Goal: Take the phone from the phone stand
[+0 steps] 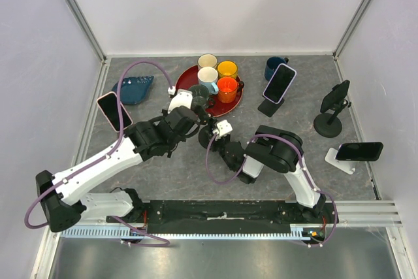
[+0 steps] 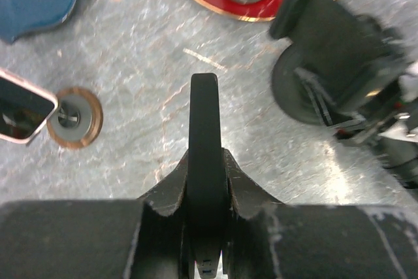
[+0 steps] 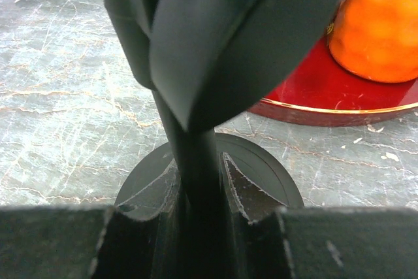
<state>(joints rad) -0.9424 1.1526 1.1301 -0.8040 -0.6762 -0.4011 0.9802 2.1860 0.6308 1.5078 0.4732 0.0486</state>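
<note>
In the left wrist view, my left gripper (image 2: 205,161) is shut on a thin black phone (image 2: 204,122), seen edge-on and sticking out over the grey table. The black phone stand (image 2: 333,50) is to its right, apart from the phone. My right gripper (image 3: 199,181) is shut on the stand's upright post (image 3: 196,148), just above its round base (image 3: 271,174). The stand's cradle (image 3: 228,31) fills the top of the right wrist view. From above, both grippers meet mid-table: the left gripper (image 1: 194,110) and the right gripper (image 1: 212,136).
A red tray (image 1: 189,78) with several mugs lies just behind the grippers, a dark green mug closest. A pink-cased phone (image 1: 112,110) stands at left beside a blue dish (image 1: 134,88). Three other stands with phones are at right (image 1: 279,84), (image 1: 335,99), (image 1: 358,151). A blue mug (image 1: 274,66) is at the back.
</note>
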